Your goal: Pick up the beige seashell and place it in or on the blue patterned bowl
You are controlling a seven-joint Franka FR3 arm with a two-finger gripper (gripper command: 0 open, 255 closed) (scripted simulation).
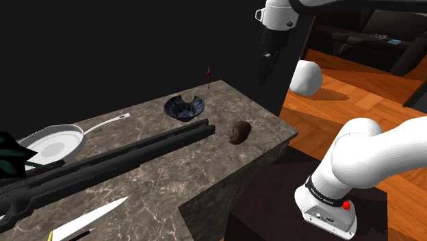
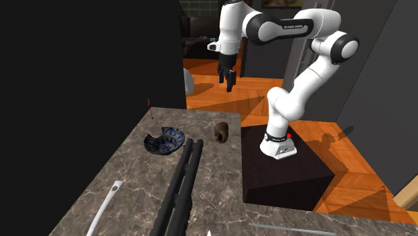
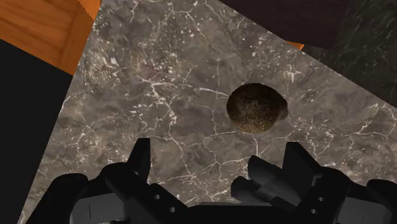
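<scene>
The gripper (image 1: 265,72) hangs at the shoulder view's upper middle, its fingers (image 3: 141,153) spread wide and holding nothing. The dark brown seashell (image 3: 256,108) lies on the marble counter (image 3: 159,95) beyond the fingertips, untouched. Near frame centre, the blue patterned bowl (image 1: 184,107) sits up-left of the shell, apart from it, its inside bare.

The seashell (image 1: 239,131) is a rounded, speckled dark-brown lump, lying on the marble tabletop (image 1: 157,178) close to its edge. The blue patterned bowl (image 1: 184,107), shallow with a wavy rim, sits upright farther in on the tabletop, apart from the seashell.
</scene>
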